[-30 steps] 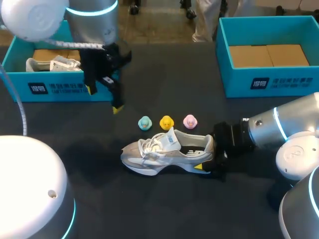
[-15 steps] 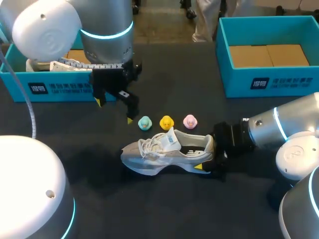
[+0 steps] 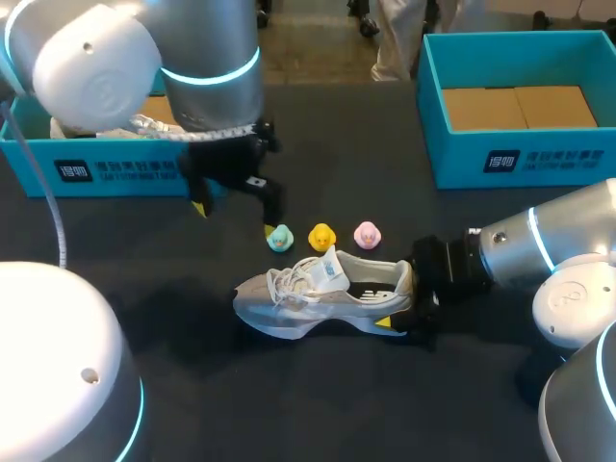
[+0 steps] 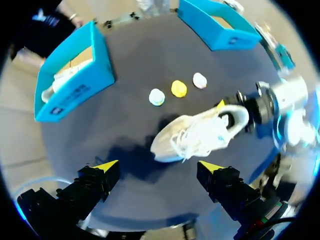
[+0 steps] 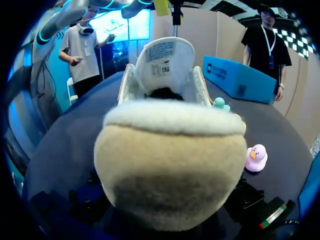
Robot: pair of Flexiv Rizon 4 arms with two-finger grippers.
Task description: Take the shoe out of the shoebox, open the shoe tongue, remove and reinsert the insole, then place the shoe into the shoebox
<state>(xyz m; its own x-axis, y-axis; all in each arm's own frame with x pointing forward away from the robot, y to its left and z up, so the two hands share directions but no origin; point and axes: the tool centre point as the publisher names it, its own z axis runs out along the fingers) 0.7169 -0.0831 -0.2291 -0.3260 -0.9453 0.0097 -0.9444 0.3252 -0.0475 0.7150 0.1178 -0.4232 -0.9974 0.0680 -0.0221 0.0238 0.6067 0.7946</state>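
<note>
A grey and white shoe (image 3: 318, 294) stands upright on the dark table, toe to the left, tongue (image 5: 165, 60) pulled up. My right gripper (image 3: 404, 298) is shut on its heel, one yellow tip on each side; the heel (image 5: 170, 165) fills the right wrist view. My left gripper (image 3: 235, 218) hangs open and empty above the table, just left of the teal duck and behind the shoe. In the left wrist view the shoe (image 4: 200, 135) lies ahead of the open left gripper (image 4: 158, 166).
Three toy ducks, teal (image 3: 279, 237), yellow (image 3: 320, 236) and pink (image 3: 367, 234), stand in a row behind the shoe. A blue shoebox (image 3: 96, 171) at the back left holds another shoe (image 3: 96, 125). A second blue shoebox (image 3: 520, 164) stands at the back right.
My left arm has swung right and forward from the left shoebox toward the ducks, gripper still open. The right gripper and the shoe have not moved.
</note>
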